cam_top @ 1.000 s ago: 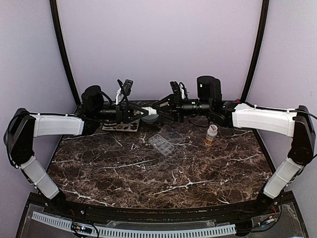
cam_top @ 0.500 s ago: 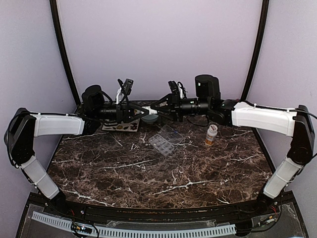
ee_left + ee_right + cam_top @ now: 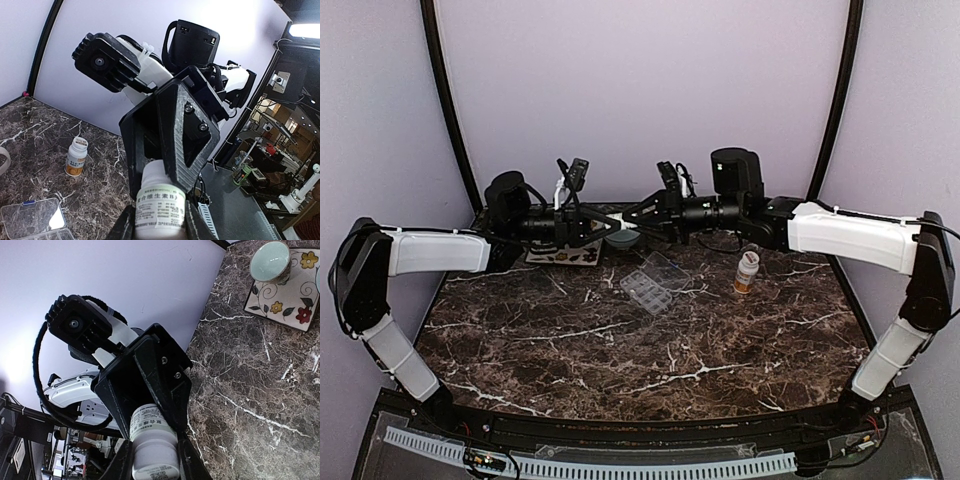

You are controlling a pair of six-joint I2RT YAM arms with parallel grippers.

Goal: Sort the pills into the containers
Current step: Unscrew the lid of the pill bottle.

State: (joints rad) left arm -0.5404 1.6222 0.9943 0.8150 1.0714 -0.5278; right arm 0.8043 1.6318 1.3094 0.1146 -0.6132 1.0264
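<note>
A white pill bottle (image 3: pixel 159 207) with a pale green label hangs in the air at the back middle of the table, held from both ends. My left gripper (image 3: pixel 159 222) is shut on its labelled body. My right gripper (image 3: pixel 154 460) is shut on the bottle's white cap end (image 3: pixel 154 447). In the top view the two grippers (image 3: pixel 618 231) (image 3: pixel 640 229) meet nose to nose over the back edge. The clear compartment container (image 3: pixel 653 283) lies with its lid open just in front of them, also seen as the container (image 3: pixel 32 225) in the left wrist view. No loose pills show.
A second white bottle (image 3: pixel 747 271) with an orange label stands upright right of the container. A floral tray (image 3: pixel 563 257) lies at the back left with a pale green bowl (image 3: pixel 270 260) on it. Dark marble table (image 3: pixel 640 350) stretches toward the arm bases.
The right gripper's fingers have closed in a little on the bottle's cap end, and the right wrist has shifted slightly left. The left arm has kept still.
</note>
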